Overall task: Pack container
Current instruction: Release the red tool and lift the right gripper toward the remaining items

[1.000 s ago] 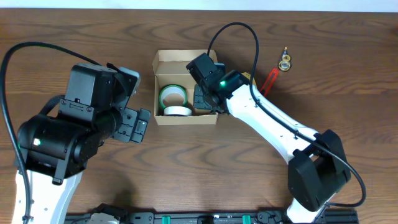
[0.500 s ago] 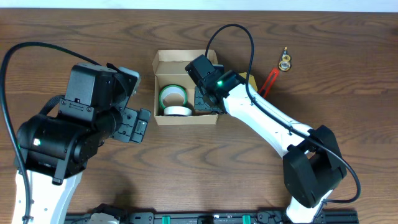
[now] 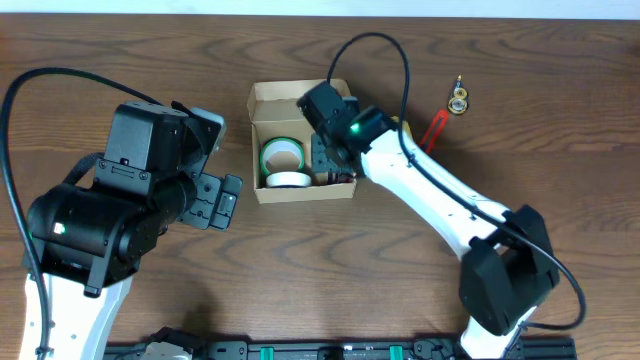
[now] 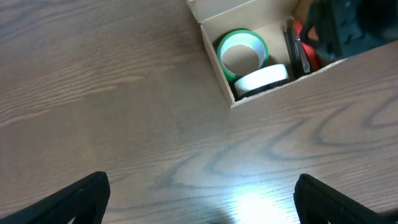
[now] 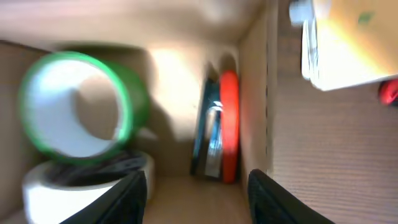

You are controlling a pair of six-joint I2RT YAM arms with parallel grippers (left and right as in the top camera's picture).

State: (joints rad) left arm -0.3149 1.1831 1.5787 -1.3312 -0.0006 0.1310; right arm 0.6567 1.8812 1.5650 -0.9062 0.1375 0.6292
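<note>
Change since a second ago: the right arm (image 3: 420, 190) has edged its wrist a little toward the far left corner of the container (image 3: 262, 100), and the box has nudged slightly to the right on the worktop (image 3: 300, 280). The left arm (image 3: 110, 210) has not moved.
Container: it sits on the worktop at centre, lid flap folded back at the far side, mouth open upward.
Contents: a green tape roll (image 3: 281, 155) rests at the left with a white tape roll (image 3: 287, 180) touching it on the near side. A long, narrow red item (image 5: 229, 124) and a dark flat item (image 5: 208, 134) stand on edge against the right wall.
Right jaws: they are above the right half of the box, parted. The wrist view shows only box floor between them, so they hold nothing.
Left jaws: they are spread wide and empty, hovering above bare worktop well to the left of the box.
Outside the box: a red-handled tool (image 3: 432, 128) and a small brass piece (image 3: 459, 100) lie to the right, and a yellowish object (image 5: 348, 43) lies just beside the right wall.
Step in hand: probably the release of an item into the box, with packing partly done.
Next move: likely a straight lift clear of the right wall without snagging the upright pieces, then a reach for something outside.
</note>
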